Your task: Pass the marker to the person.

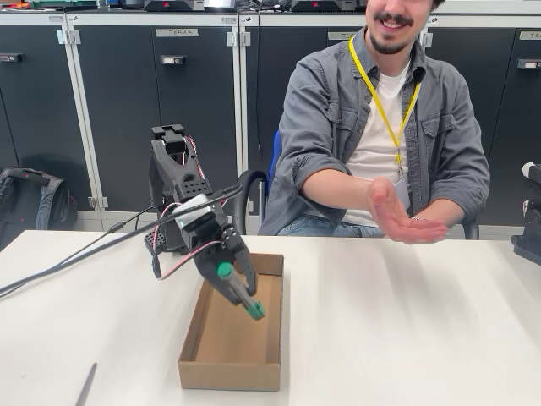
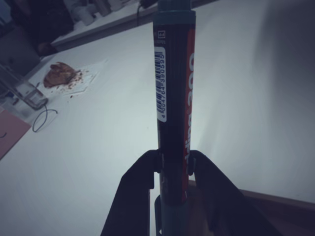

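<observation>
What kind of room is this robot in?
Probably a lab or workshop: tall dark labelled metal cabinets line the wall, a person wearing a yellow lanyard sits at the plain white table.

Green marker (image 1: 239,293) with a red, white-lettered label band; black gripper (image 1: 237,288); plain brown cardboard box (image 1: 230,370); white table (image 1: 406,330).

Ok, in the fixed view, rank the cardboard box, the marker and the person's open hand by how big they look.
1. Cardboard box, clearly largest.
2. Person's open hand.
3. Marker, held in the tool; it is partly hidden and tilted, so its rank below the hand is unsure.
</observation>
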Available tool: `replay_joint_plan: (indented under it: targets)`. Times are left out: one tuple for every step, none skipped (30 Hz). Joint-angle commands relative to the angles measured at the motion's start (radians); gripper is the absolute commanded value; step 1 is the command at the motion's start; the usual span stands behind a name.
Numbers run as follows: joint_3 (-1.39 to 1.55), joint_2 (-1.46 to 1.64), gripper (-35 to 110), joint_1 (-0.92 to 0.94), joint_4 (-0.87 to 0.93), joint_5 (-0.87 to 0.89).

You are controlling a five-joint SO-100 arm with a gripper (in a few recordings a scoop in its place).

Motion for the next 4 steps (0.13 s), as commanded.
replay_joint_plan:
  targets:
    - [-0.175,0.087,-5,-0.117,0.003,-0.075]
    - [-0.192,0.086,-5,-0.137,0.003,-0.087]
    - [-0.198,0.091,-5,-0.16,-0.003,-0.097]
    - [-0.199,0.112,-5,-0.184,-0.003,-0.103]
